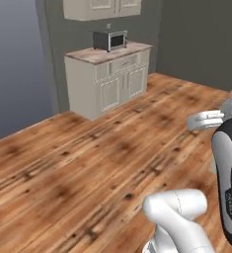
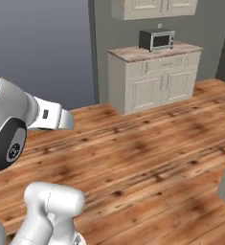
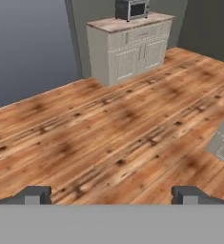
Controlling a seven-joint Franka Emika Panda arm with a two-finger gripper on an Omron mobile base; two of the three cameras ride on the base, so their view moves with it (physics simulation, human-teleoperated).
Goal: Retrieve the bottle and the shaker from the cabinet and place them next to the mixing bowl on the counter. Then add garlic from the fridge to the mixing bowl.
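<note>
The pincer (image 3: 111, 194) stood wide apart and empty over the wood floor (image 3: 108, 133). Far off, the counter (image 3: 127, 22) carried a microwave (image 3: 131, 9); the cabinet (image 2: 154, 7) above was cut off.

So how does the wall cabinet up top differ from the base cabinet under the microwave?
The wall cabinet hangs high on the grey wall, cut off by the frame; the base cabinet stands on the wood floor. The base cabinet carries a stone top and the microwave; the wall cabinet doesn't. Both have cream panelled doors.
</note>
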